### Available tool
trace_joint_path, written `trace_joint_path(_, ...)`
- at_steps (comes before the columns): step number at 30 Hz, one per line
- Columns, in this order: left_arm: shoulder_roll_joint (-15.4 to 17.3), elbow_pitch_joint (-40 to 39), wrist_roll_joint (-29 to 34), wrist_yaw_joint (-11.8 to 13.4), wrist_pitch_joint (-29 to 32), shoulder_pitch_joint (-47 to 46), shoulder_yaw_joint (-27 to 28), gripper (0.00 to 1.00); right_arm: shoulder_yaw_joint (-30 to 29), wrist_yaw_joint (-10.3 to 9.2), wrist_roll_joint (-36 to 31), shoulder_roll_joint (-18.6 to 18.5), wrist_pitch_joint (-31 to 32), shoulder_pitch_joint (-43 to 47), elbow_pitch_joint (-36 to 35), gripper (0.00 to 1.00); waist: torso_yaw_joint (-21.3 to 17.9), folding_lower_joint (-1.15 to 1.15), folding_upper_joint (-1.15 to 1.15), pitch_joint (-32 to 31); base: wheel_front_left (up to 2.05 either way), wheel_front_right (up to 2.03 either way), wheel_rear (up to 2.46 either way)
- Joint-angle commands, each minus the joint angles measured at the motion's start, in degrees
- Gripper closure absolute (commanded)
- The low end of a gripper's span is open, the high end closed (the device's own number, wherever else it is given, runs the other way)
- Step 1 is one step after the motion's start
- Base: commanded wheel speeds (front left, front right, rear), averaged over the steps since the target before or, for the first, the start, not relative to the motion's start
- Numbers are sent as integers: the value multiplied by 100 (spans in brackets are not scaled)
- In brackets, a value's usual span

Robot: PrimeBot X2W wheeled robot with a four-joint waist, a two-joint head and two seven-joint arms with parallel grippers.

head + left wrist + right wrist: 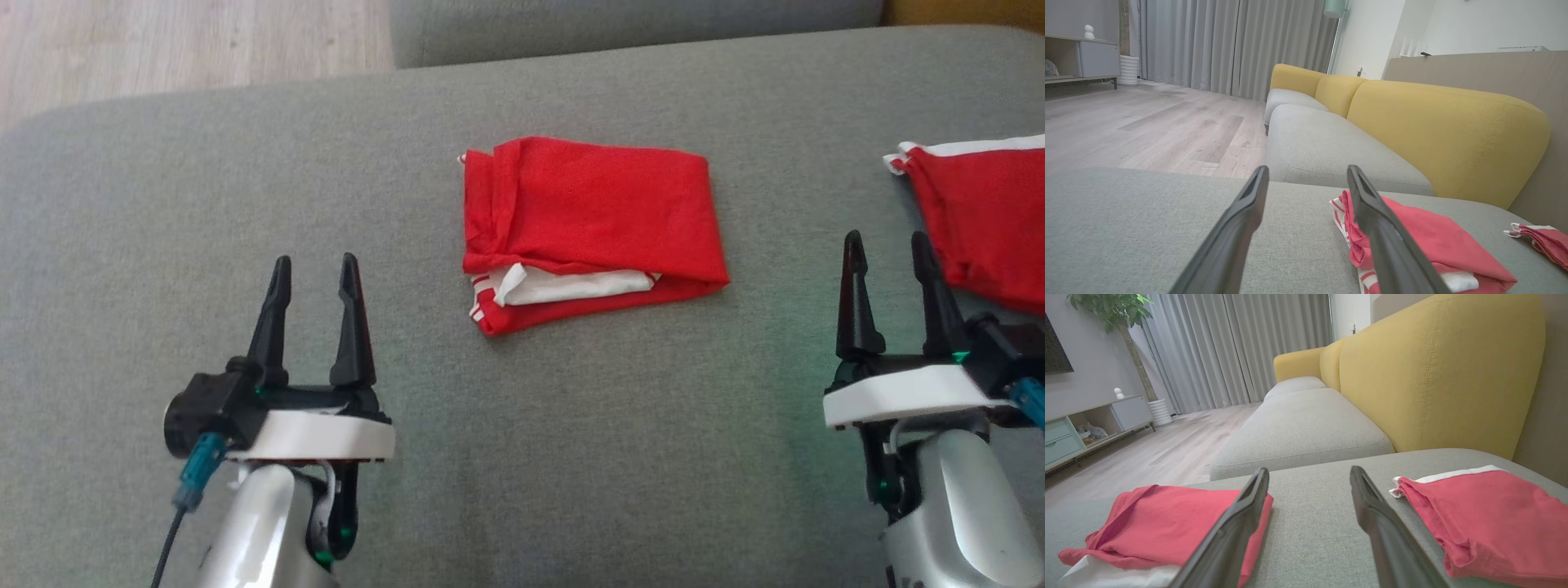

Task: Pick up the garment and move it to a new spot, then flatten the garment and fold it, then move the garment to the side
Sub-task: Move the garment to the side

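Note:
A red garment (588,229) with white trim lies folded in a compact rectangle on the grey cushion (571,457), in the middle of the head view. It also shows low right in the left wrist view, garment (1433,241), and low left in the right wrist view, garment (1163,526). My left gripper (316,273) hovers open to the garment's left and nearer to me, holding nothing. My right gripper (888,249) stands open to the garment's right, also with nothing between its fingers.
A second red garment with a white edge (984,220) lies at the cushion's right side, close to my right gripper's fingers. Beyond the cushion are another grey seat (1302,424), yellow backrests (1433,375) and wooden floor (1147,126).

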Motion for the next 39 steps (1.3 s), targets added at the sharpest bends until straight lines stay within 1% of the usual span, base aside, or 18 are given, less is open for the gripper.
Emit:
trace_joint_path(1, 41, -201, 1, 20, -29, -205, 137, 0, 152, -4, 10, 6, -41, -160, -177, 0, 33, 0, 0, 47, 0, 0, 0)
trace_joint_path(7, 41, -247, 14, 23, -29, -388, 23, 0, 232, -4, -100, 7, 124, -459, -82, 0, 200, 0, 0, 357, 0, 0, 0)
trace_joint_path(12, 41, -267, 22, 32, -29, -557, -42, 0, 374, -4, 169, 7, 559, -923, 333, 0, 376, 0, 0, 624, 0, 0, 0)
trace_joint_path(15, 40, -273, -8, 39, -29, -642, -101, 0, 422, -4, 180, 7, 876, -1195, 764, 0, 494, 0, 0, 735, 0, 0, 0)
trace_joint_path(18, 40, -273, -37, 47, -29, -703, -185, 0, 515, -4, 474, 7, 1162, -1437, 1285, 0, 620, 0, 0, 812, 0, 0, 0)
trace_joint_path(22, 40, -270, -76, 89, -29, -761, -267, 0, 548, -4, 524, 7, 1253, -1724, 1897, 0, 749, 0, 0, 875, 0, 0, 0)
trace_joint_path(23, 40, -277, -92, 107, -29, -771, -287, 0, 589, -4, 546, 7, 1284, -1841, 2169, 0, 792, 0, 0, 894, 0, 0, 0)
trace_joint_path(25, 40, -279, -101, 117, -29, -768, -306, 0, 628, -4, 596, 7, 1273, -1954, 2412, 0, 823, 0, 0, 904, 0, 0, 0)
trace_joint_path(29, 40, -285, -108, 134, -29, -761, -327, 0, 705, -4, 484, 7, 1212, -2151, 2834, 0, 845, 0, 0, 912, 0, 0, 0)
trace_joint_path(30, 40, -284, -112, 141, -29, -759, -325, 0, 756, -4, 432, 7, 1182, -2189, 2910, 5, 840, 0, 0, 910, 0, 0, 0)
trace_joint_path(31, 40, -282, -113, 148, -29, -759, -324, 0, 793, -4, 357, 7, 1118, -2225, 2969, 65, 829, 0, 0, 909, 0, 0, 0)
trace_joint_path(32, 40, -279, -113, 154, -29, -762, -323, 0, 809, -4, 240, 7, 1029, -2266, 3018, 100, 814, 0, 0, 909, 0, 0, 0)
trace_joint_path(35, 40, -255, -102, 146, -29, -769, -325, 0, 833, -4, -232, 7, 756, -2381, 3125, 100, 740, 0, 0, 875, 0, 0, 0)
trace_joint_path(39, 40, -226, -79, 118, -29, -772, -348, 0, 721, -4, -904, -1, 489, -2534, 3160, 100, 593, 0, 0, 762, 0, 0, 0)
